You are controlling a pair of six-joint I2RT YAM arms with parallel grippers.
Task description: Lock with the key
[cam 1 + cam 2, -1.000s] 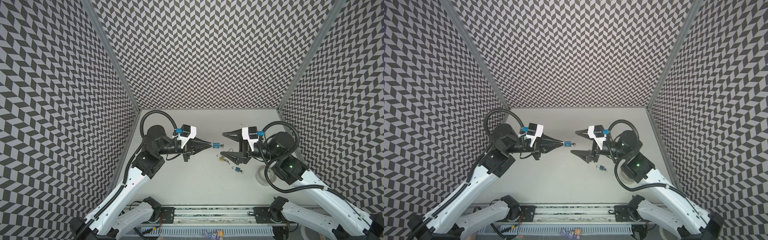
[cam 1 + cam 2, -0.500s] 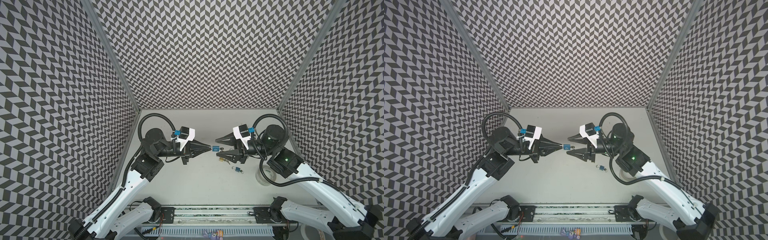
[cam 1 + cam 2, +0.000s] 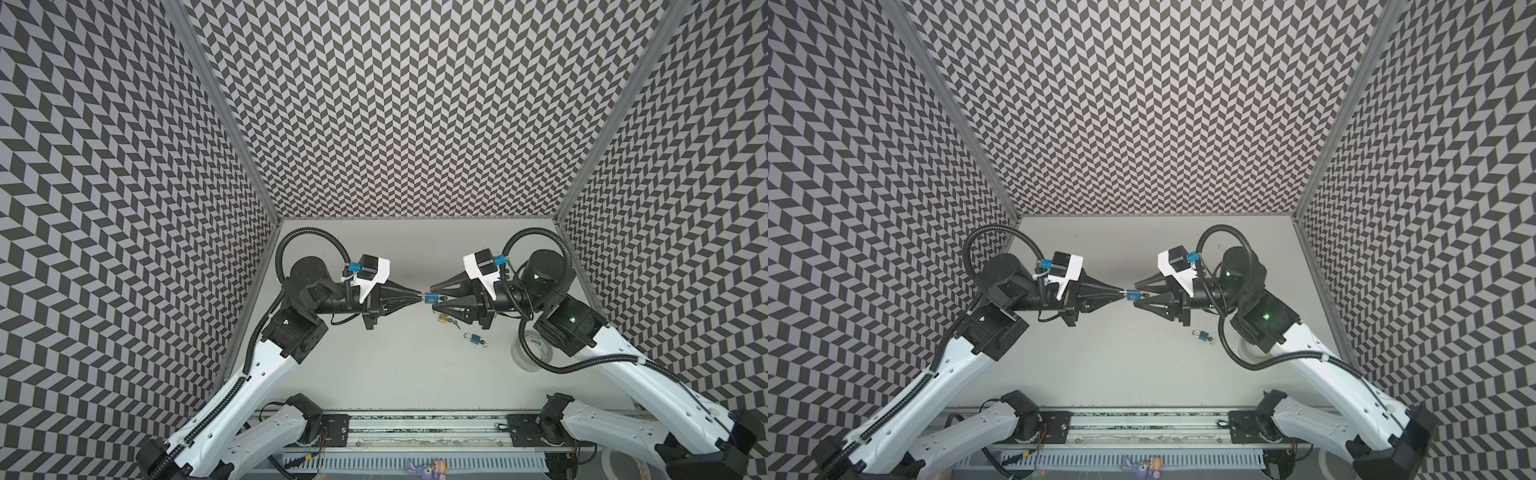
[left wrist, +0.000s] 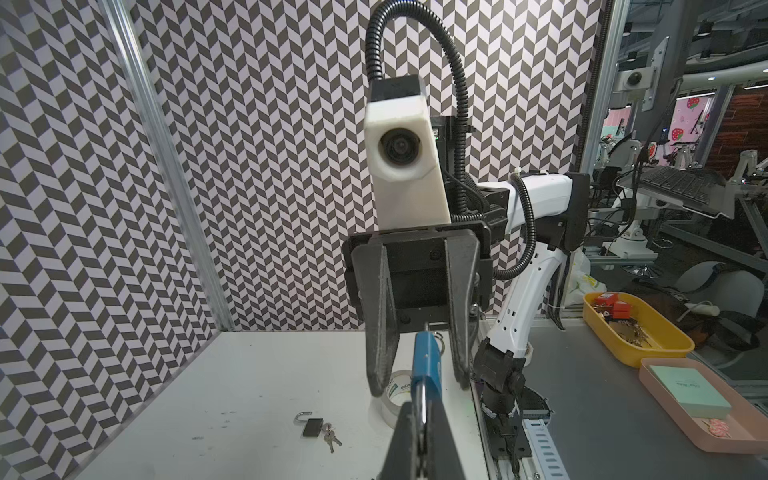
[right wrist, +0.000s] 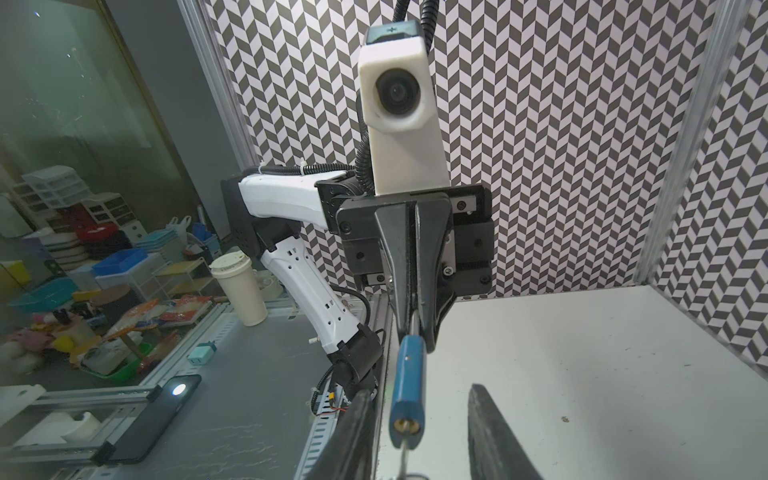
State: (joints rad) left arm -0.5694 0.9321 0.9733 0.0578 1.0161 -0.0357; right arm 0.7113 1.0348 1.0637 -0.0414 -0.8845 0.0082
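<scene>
Blue padlock (image 3: 432,297), likely light, rigid, slick, above centre of worktop (image 3: 374,365): left gripper (image 3: 419,296) clenched on shackle (image 4: 422,401); right gripper (image 3: 435,297) unclenched astride its key (image 5: 402,457), best pinched at the flat bow.

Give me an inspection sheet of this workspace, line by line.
Surface: pale tabletop, scuffed, a few dark specks.
Job's things: blue padlock held in the air by its shackle; a key seems to sit in its keyhole.
Clutter: second blue padlock and brass padlock, each with keys, lying on the tabletop; tape roll under the right arm.
Grippers: left pincer shut on the shackle; right pincer open, fingers either side of the held padlock, not touching.
Cables: black conduit loops above both wrists, clear of the pincers.
Surroundings: chevron walls on three sides; rail in front.
</scene>
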